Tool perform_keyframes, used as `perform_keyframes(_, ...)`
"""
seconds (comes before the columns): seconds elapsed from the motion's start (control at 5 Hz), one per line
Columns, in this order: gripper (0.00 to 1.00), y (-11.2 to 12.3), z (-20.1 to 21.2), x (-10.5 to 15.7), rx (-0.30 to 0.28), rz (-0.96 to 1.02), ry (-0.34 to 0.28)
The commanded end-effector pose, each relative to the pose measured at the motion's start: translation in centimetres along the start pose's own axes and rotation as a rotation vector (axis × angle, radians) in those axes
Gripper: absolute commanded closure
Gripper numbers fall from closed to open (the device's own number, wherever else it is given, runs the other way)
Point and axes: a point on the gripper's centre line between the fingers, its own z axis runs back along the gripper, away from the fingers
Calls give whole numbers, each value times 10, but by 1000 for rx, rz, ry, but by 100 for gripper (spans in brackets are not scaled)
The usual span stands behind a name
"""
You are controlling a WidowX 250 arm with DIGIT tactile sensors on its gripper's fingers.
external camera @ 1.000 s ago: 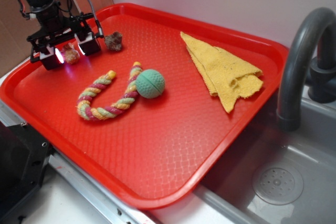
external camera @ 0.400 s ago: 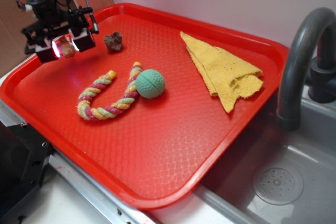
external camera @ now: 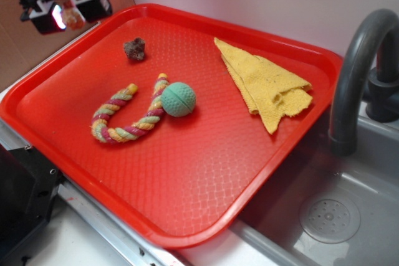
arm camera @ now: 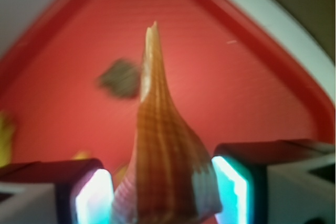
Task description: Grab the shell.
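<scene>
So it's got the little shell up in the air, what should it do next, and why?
Probably just hold steady with the grip closed. The gripper is clamped on the shell, both fingers pressed against its sides, and it hangs above the red tray's far corner. The grab looks done; opening now would likely drop it.

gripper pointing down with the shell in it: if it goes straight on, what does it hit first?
Probably bare tray. The gripper holds the shell above the tray's far-left corner, and the wrist view looks onto red floor. The dark lump lies just left of the shell's tip, seemingly off the line, though blur leaves depth unclear.
</scene>
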Motion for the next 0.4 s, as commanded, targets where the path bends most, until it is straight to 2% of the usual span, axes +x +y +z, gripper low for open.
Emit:
perform_keyframes(0.0, 100, -58, 56, -60, -92, -191, -69)
perform_keyframes(0.2, 100, -54, 46, -69, -101, -100, 12)
